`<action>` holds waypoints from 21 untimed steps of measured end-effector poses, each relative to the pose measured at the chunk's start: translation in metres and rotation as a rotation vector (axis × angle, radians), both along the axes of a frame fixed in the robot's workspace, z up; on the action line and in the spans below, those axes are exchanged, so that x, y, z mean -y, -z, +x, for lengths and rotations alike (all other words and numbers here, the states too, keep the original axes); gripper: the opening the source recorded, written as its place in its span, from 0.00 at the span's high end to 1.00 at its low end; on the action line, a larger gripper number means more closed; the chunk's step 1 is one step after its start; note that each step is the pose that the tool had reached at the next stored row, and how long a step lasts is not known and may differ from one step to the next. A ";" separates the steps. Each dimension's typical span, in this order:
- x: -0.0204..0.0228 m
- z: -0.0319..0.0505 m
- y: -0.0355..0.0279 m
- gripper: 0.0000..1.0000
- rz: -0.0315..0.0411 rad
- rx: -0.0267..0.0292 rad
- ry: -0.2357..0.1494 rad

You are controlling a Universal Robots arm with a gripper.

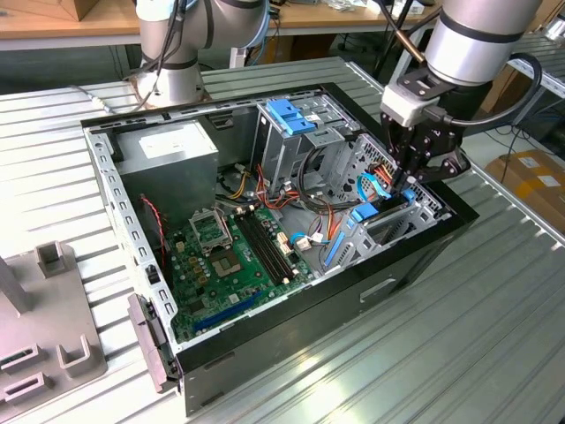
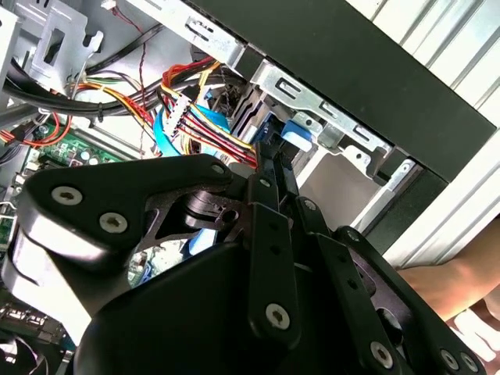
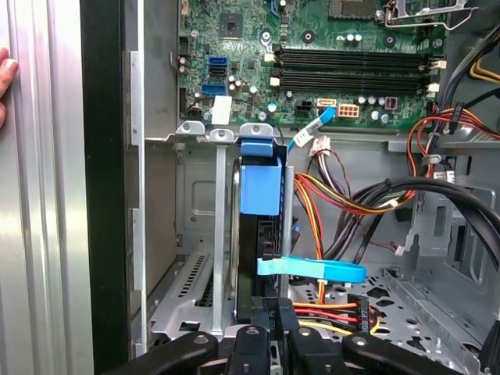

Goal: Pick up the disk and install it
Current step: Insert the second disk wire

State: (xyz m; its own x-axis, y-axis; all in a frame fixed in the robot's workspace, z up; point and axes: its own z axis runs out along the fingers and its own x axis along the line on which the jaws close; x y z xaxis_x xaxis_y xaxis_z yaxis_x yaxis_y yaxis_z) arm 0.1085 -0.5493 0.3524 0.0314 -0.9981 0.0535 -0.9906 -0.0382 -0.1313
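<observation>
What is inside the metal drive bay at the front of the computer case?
The disk stands on edge in the drive bay, gripper on its end. Its lower part is hidden.

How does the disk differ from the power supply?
The disk is small and blue-framed; the power supply is a much larger grey box. The disk stands on edge by the gripper; the power supply sits in the opposite corner. Both are inside the case.
</observation>
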 end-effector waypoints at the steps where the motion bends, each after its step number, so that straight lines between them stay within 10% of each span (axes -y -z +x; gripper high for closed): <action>1: 0.0000 -0.0004 0.0001 0.84 -0.0005 0.0007 0.000; 21: 0.0018 -0.0043 0.0071 0.84 -0.0048 0.0023 0.004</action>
